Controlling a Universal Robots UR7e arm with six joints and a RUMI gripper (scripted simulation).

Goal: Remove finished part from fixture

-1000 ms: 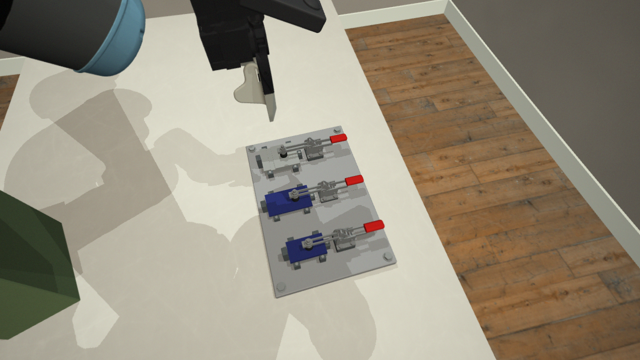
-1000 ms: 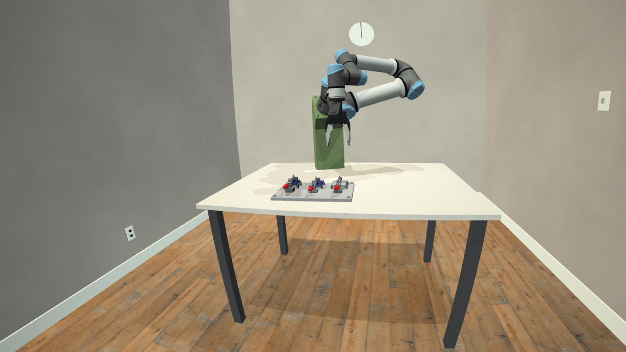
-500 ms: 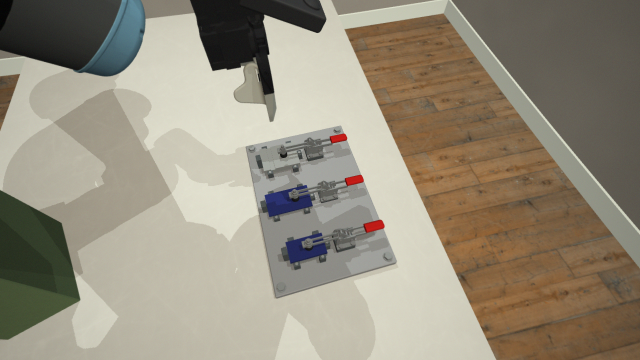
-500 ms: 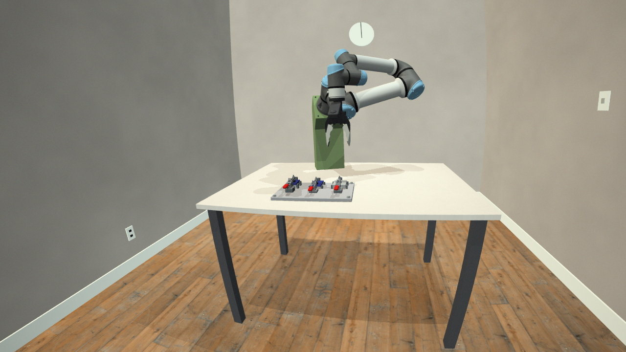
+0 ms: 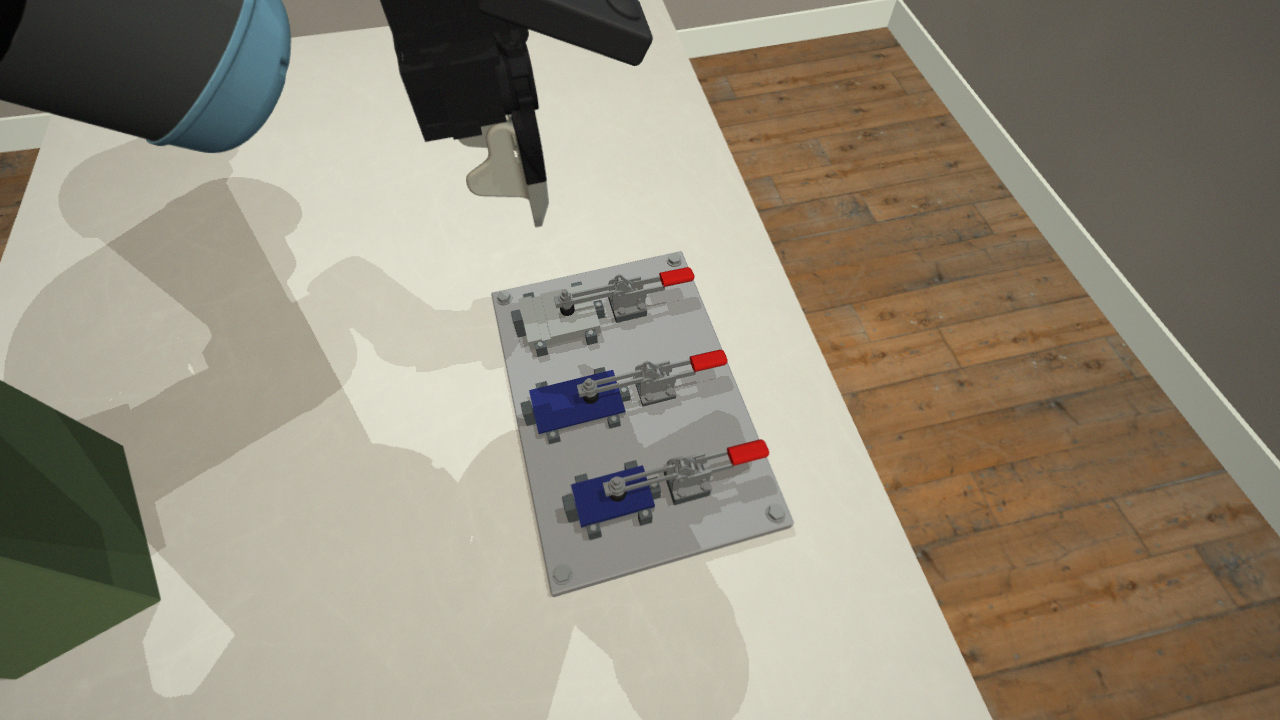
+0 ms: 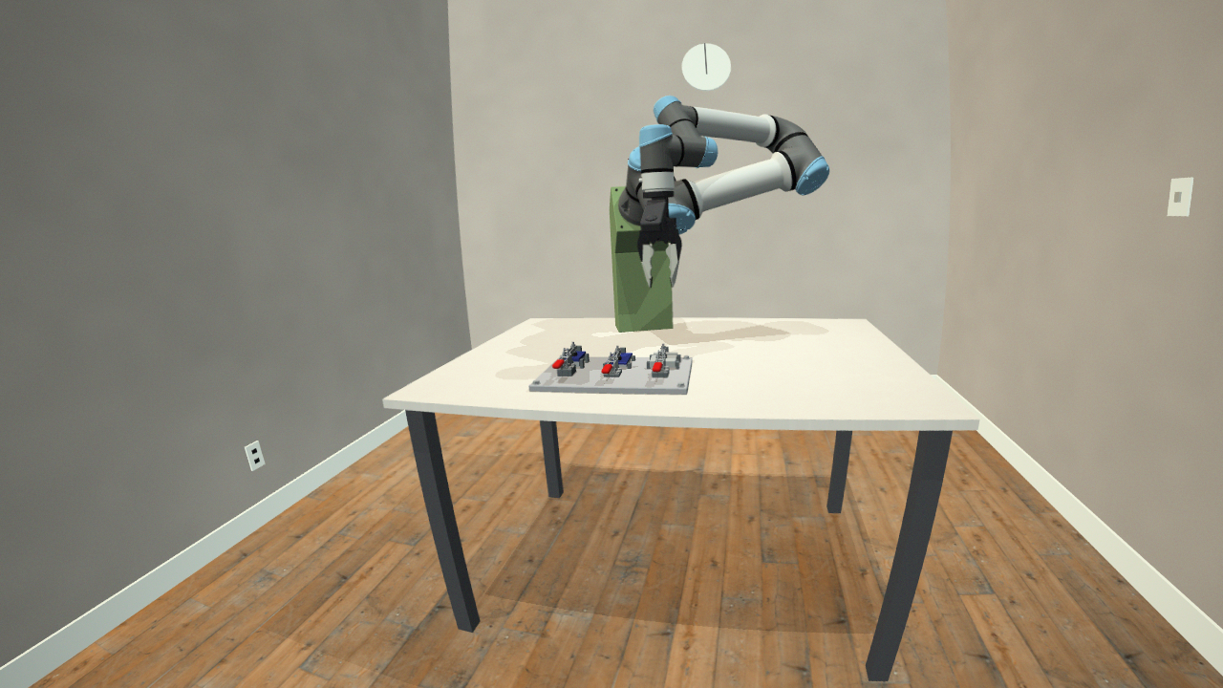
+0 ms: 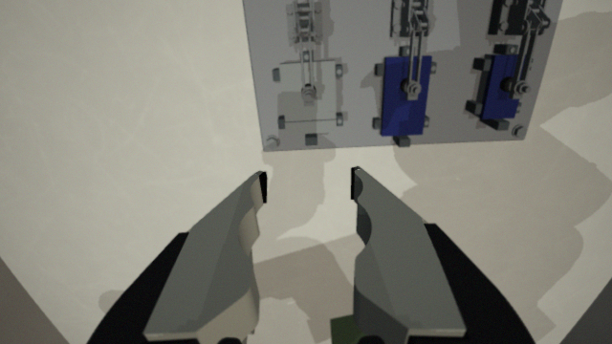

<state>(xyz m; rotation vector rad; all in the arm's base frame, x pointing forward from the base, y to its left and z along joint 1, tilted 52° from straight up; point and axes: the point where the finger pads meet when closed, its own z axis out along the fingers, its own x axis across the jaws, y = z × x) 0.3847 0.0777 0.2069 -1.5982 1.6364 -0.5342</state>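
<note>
The grey fixture plate lies on the table with three toggle clamps, each with a red handle. The grey finished part with a thin milled slot sits clamped in the far station; it also shows in the wrist view. Two blue blanks sit clamped in the middle and near stations, and show in the wrist view. My gripper hangs high above the table, behind the plate's far end. In the wrist view its fingers stand partly apart with nothing between them.
A green block, the arm's pedestal, stands at the table's left side. The table's right edge runs close to the plate, with wooden floor beyond it.
</note>
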